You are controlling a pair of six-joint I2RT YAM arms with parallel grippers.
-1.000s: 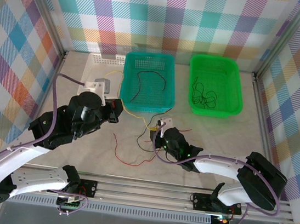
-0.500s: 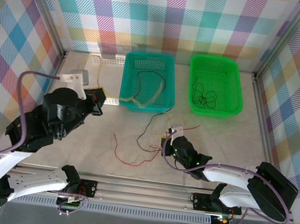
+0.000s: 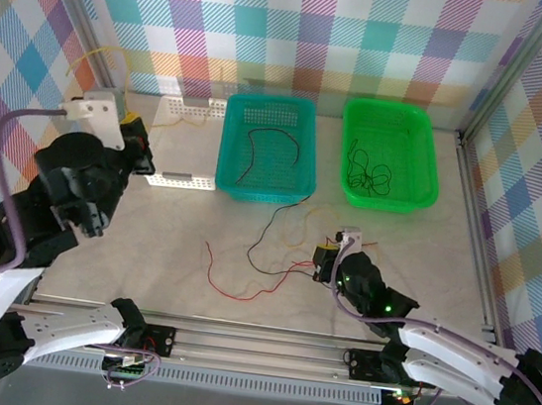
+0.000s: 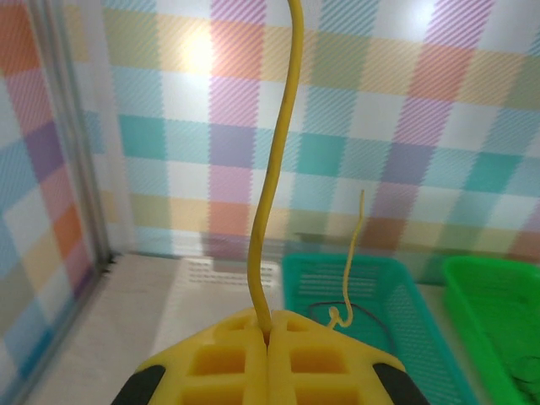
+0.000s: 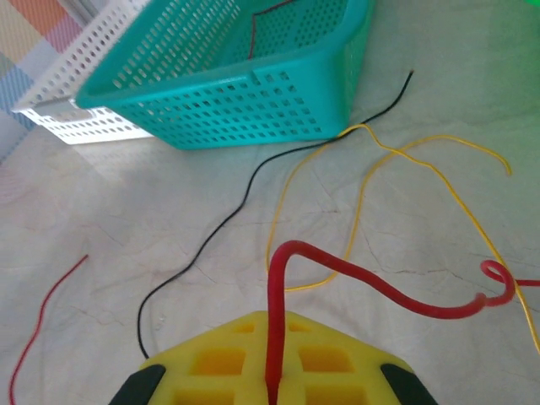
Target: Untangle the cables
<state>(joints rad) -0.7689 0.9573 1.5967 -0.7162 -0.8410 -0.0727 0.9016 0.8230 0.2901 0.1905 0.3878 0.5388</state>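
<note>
left gripper (image 4: pixel 268 337) pinching yellow cable (image 4: pixel 287 126), held high far-left, likely to hang it clear of the rest | right gripper (image 5: pixel 272 371) clamped on red cable (image 5: pixel 354 274), low; other cables (image 3: pixel 264 252) loose on table (image 3: pixel 147 236) near teal basket (image 3: pixel 253 188)

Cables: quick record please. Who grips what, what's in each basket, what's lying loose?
left gripper: shut on yellow cable
right gripper: shut on red cable
teal basket: dark cable
green basket: black tangle
loose: black cable, loose yellow cable, red strand
</note>
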